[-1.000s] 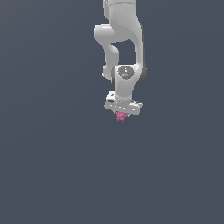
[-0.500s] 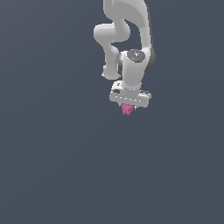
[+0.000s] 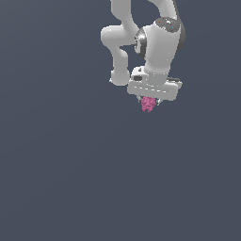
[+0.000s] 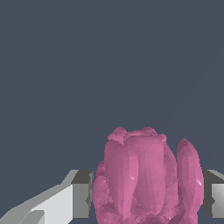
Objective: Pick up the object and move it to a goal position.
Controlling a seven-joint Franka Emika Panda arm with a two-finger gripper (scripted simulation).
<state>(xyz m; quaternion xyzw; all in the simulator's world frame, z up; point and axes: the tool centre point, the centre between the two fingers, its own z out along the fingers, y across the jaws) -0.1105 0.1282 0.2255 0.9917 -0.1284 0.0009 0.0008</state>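
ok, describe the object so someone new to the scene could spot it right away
Find the white arm near the top of the exterior view and follow it down to the gripper. The object sits pinched between its fingers. It is a small, lumpy magenta-pink clump, the only coloured thing against the plain grey background.

No text, label, brand, number or sign can be read in either view.
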